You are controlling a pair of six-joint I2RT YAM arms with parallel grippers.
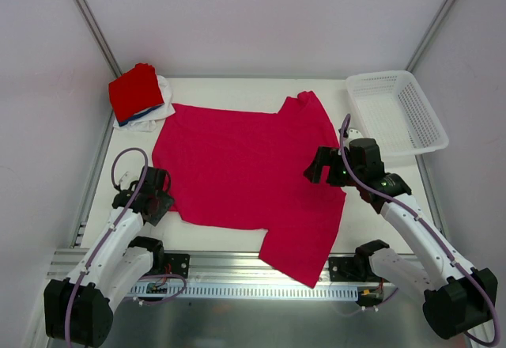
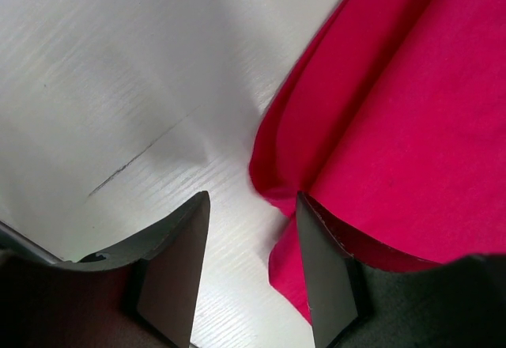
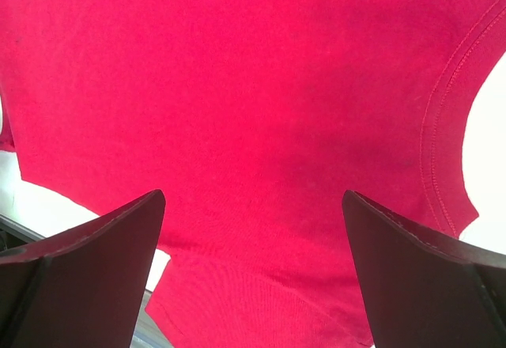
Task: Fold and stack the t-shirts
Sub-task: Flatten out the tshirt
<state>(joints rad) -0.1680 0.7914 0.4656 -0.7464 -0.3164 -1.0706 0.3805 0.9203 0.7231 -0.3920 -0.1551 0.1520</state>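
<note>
White flat tabletop point(image 1: 229, 91), matt, faintly scuffed. Centre: crimson-pink cloth t-shirt point(image 1: 245, 170) spread open, near corner past the front edge. Far left corner: bright red folded cloth shirt point(image 1: 134, 91) stacked on blue folded shirt point(image 1: 141, 115) and white folded shirt point(image 1: 164, 93). Far right corner: white plastic mesh basket point(image 1: 395, 115).

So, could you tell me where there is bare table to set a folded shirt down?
Bare table runs behind the crimson shirt, between the folded stack and the basket, and along the left edge by the left gripper. The shirt crowds the middle.
</note>
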